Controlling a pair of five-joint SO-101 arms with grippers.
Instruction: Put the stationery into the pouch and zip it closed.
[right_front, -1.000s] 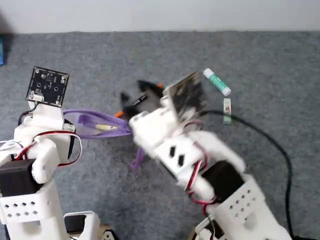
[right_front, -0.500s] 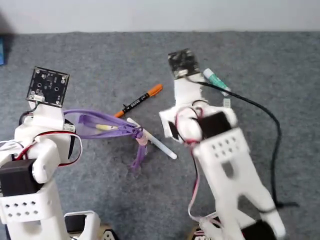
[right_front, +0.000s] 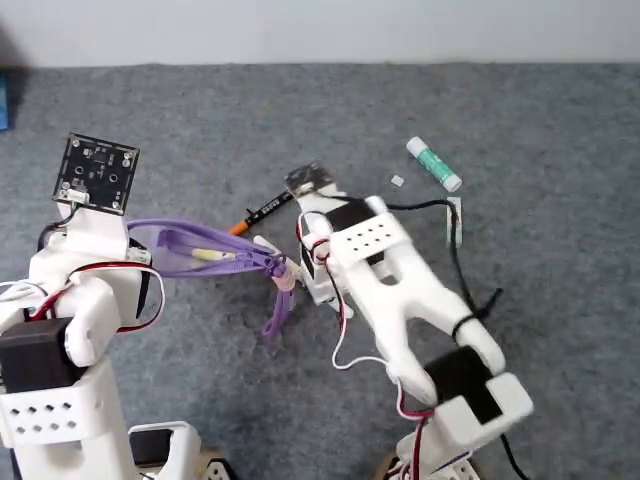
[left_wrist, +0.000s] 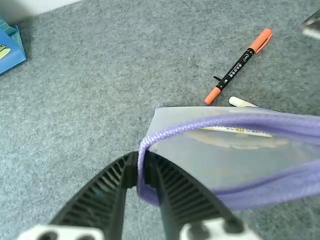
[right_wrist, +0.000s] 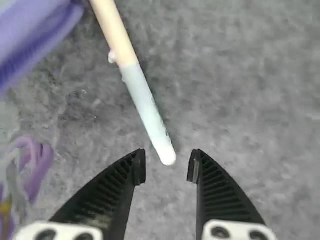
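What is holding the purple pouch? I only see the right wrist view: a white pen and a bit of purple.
Observer: The left gripper is shut on the end of the pouch.
Operator: Is anything inside already?
Observer: Yes, a pale pen-like item shows through its side.
Operator: What else is outside?
Observer: A black marker with orange ends lies just past the pouch.

Free carpet (right_wrist: 250, 75) beyond the right pincer (right_wrist: 166, 167), white pen (right_wrist: 137, 95) tip between its jaws (pouch (right_wrist: 30, 30) close beside)
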